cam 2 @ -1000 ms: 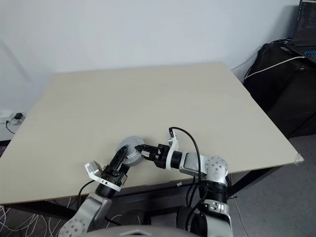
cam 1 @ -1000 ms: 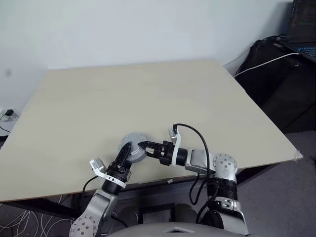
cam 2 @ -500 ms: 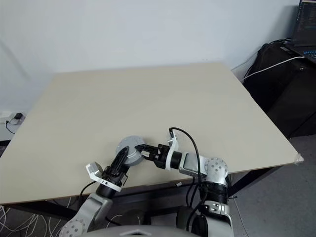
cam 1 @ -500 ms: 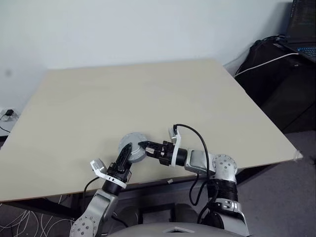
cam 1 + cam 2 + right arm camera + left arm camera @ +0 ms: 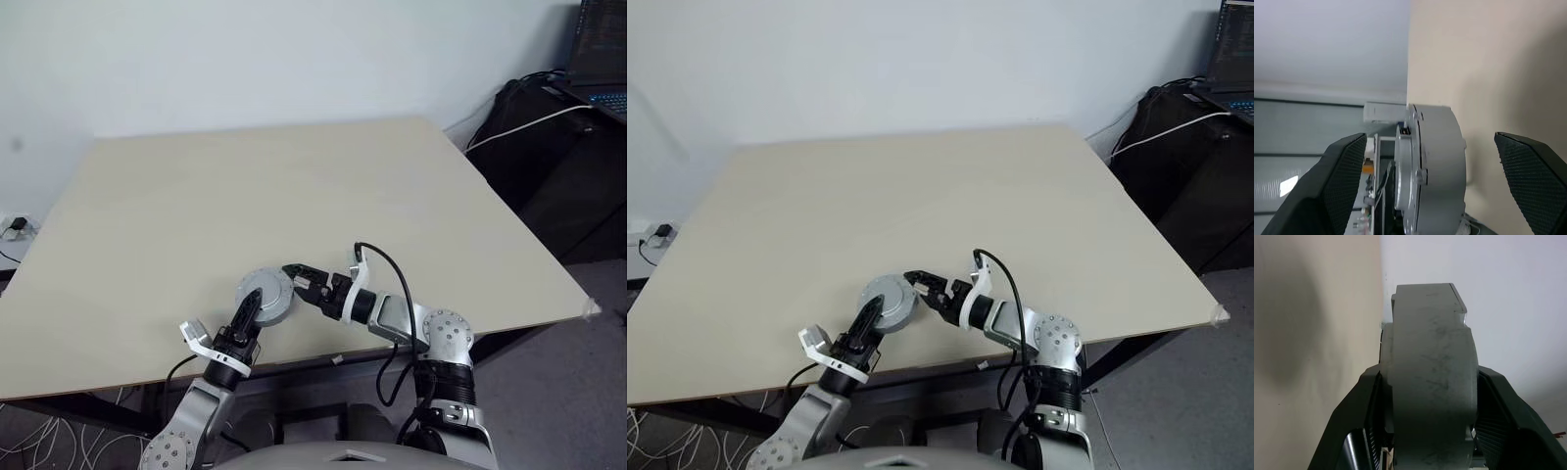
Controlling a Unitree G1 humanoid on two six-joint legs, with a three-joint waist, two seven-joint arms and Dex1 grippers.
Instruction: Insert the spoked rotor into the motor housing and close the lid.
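I see a round grey motor housing (image 5: 265, 297) with its lid on, so I cannot see what is inside it. It is held up just above the table (image 5: 294, 196), close to the near edge, a bit left of the middle.

My left pincer (image 5: 252, 306) is clamped on the motor housing. In the left wrist view the two black fingers (image 5: 1359, 406) press on both flat sides of the grey disc.

My right pincer (image 5: 299, 277) is spread wide apart, just beside the housing on its right. In the right wrist view its fingers (image 5: 1344, 166) stand far from each other, with the housing (image 5: 1435, 161) between them and not touched.

I cannot read any writing or label on the housing.

A laptop (image 5: 602, 54) sits on a dark stand past the far right corner of the table.
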